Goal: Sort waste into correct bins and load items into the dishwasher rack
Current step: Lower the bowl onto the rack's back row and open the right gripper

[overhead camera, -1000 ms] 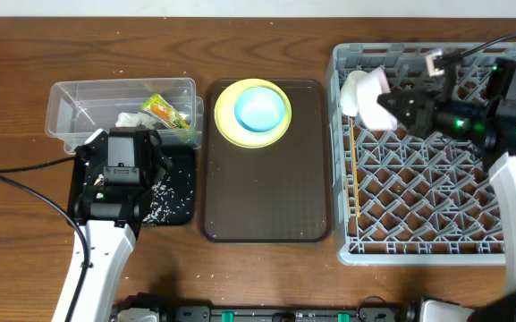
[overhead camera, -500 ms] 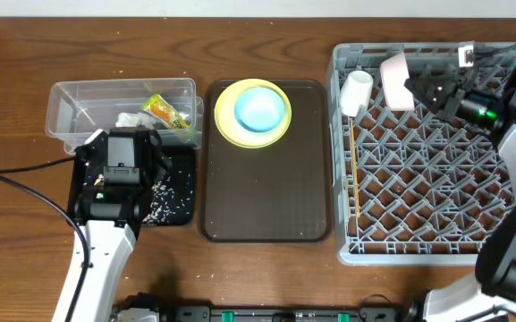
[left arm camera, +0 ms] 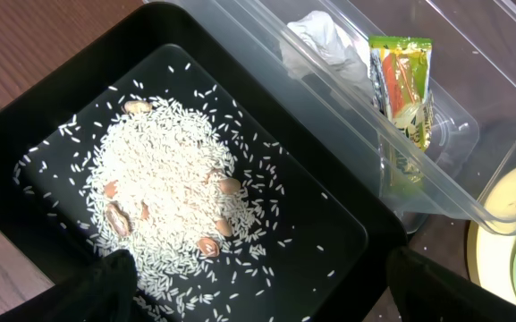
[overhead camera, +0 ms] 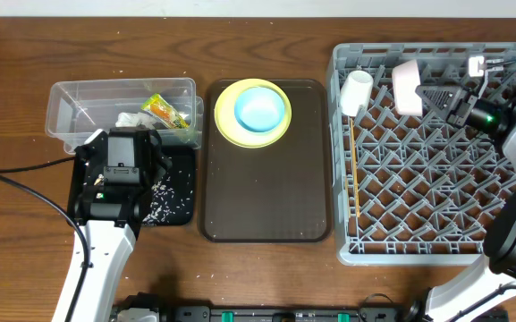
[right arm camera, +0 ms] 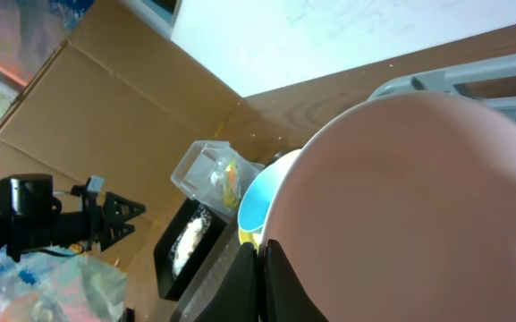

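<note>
One item in hand: whitish bowl (overhead camera: 407, 86) pinched by rim in closed right gripper (overhead camera: 429, 95), stood on edge over far edge of dishwasher rack (overhead camera: 418, 206), likely to slot between pegs. Left gripper (left arm camera: 262, 284) spread wide, empty, over rice (left arm camera: 164, 197) in black tub (left arm camera: 329, 228).

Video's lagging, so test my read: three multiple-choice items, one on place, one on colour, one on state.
1. Where is the snack wrapper? A) in the rack B) in the clear tub C) on the plate
2. Colour of the plate under the light blue bowl? A) yellow B) red C) white
3. The right tool is: A) open B) shut, empty C) shut on the whitish bowl
Key: 1 B, clear walls surround it; 2 A, a yellow rim rings the bowl; 3 C, it pinches the bowl's rim over the rack.
</note>
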`<state>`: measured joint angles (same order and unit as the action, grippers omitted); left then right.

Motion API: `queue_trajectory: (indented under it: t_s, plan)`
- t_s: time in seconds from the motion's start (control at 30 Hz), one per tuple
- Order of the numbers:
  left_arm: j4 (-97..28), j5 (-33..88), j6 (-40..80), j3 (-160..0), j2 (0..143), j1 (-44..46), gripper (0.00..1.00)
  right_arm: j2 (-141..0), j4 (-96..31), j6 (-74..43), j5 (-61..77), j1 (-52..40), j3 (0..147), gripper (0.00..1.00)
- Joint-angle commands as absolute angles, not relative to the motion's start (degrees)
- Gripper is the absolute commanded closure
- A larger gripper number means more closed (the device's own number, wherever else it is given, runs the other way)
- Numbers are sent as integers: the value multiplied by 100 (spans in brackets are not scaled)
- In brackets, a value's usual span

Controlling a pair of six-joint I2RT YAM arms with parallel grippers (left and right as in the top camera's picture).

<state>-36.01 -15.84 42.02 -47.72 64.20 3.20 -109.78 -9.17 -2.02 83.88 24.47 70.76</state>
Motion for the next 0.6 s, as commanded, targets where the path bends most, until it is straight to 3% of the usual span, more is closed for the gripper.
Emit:
queue_trajectory:
  t_s: [0.0,0.07,0.33,0.57]
  plan:
    - [-3618,-1697,4237,-4919,6442,292,8,-11061,-941,-298,8219,2574,7102,99]
    - [-3618,-1693,4239,-4919,6442,292,8,-11061,-832,-572,8103,2609,7102,99]
    - [-3618,-1549,4235,-4919,6442,292,8,-11061,797,-3514,8029,2585,7102,99]
    - [-3618,-1549,4235,-4919,6442,292,8,-11061,969,-3758,7999,2449,7102,99]
